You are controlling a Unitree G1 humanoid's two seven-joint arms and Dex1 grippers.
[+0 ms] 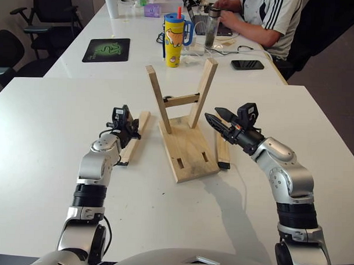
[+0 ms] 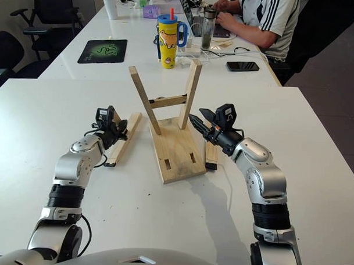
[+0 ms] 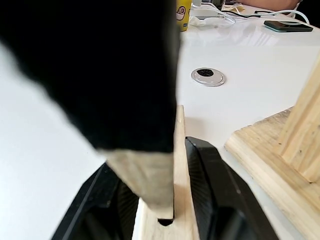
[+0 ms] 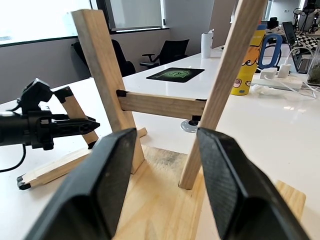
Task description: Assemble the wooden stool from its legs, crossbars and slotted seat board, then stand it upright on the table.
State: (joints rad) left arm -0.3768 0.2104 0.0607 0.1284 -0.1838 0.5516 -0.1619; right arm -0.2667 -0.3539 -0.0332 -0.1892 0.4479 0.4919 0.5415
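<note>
At centre, the board (image 1: 188,150) lies flat on the bench (image 1: 43,139). To its left, the left gripper (image 1: 130,131) has its fingers clamped on a loose leg (image 1: 143,120). To its right, the right gripper (image 1: 211,114) has its fingers apart over a second leg (image 1: 223,154). Behind, two upright legs (image 1: 204,90) and a crossbar (image 1: 181,100) stand on the board.

Raw wood seat board (image 1: 185,147), seemingly glossy table (image 1: 43,133)

Head pair overlooks stool (image 1: 188,145), wrist cameras close

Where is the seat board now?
Seen from the head, the seat board lies flat mid-table between the left gripper and right gripper, bearing two legs.
</note>
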